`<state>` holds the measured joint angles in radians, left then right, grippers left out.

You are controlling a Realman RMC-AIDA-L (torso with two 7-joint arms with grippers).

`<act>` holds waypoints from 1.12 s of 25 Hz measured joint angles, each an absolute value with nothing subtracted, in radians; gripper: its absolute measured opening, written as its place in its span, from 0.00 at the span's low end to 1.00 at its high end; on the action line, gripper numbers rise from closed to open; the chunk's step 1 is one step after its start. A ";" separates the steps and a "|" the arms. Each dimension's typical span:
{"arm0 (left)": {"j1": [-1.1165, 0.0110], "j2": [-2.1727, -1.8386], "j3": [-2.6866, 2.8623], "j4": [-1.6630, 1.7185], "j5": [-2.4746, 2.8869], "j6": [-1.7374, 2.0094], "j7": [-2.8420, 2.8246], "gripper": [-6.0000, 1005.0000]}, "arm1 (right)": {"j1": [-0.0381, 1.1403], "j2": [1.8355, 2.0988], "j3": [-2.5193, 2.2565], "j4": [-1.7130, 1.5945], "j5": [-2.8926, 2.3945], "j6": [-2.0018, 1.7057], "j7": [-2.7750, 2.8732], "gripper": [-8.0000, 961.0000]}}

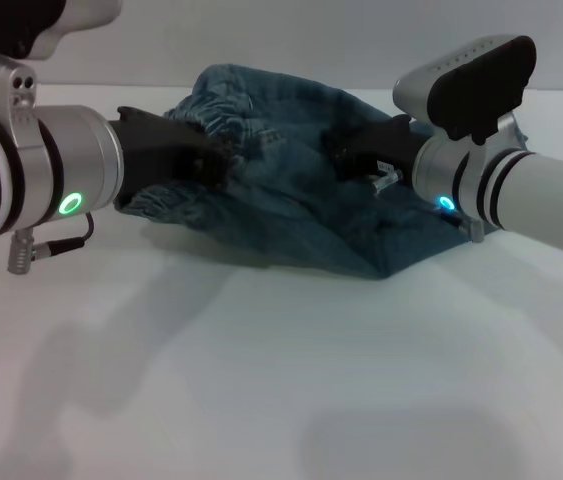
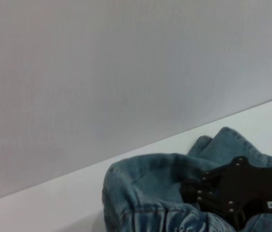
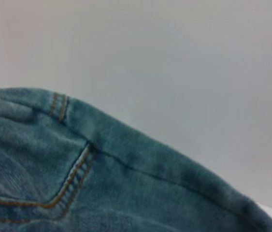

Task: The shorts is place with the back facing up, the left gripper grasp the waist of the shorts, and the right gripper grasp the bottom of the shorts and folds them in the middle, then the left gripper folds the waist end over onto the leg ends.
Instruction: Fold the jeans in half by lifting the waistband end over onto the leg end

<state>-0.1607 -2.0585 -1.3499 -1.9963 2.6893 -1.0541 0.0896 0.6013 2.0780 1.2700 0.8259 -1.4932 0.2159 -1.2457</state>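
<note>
The blue denim shorts hang bunched between my two grippers, lifted at the middle and draping onto the white table. My left gripper is shut on the ruffled waist of the shorts at the left side. From the right, my right gripper reaches in, its fingers buried in denim and shut on the bottom of the shorts. The leg hems themselves are hidden in the folds. The left wrist view shows ruffled denim with a black claw pressed into it. Pocket stitching shows at the lower left of the right wrist view.
The white table stretches wide in front of the shorts. A plain pale wall stands close behind them. The right arm's wrist camera housing juts up above that arm.
</note>
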 joint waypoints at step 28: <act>-0.176 -2.059 -1.353 -1.965 2.689 -0.977 0.120 0.10 | 0.644 2.081 1.038 0.806 -1.295 0.172 -1.247 0.07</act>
<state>-0.1765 -2.0585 -1.3531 -1.9648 2.6892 -0.9771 0.1195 0.6441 2.0810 1.0383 0.8060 -1.2950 0.1724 -1.2466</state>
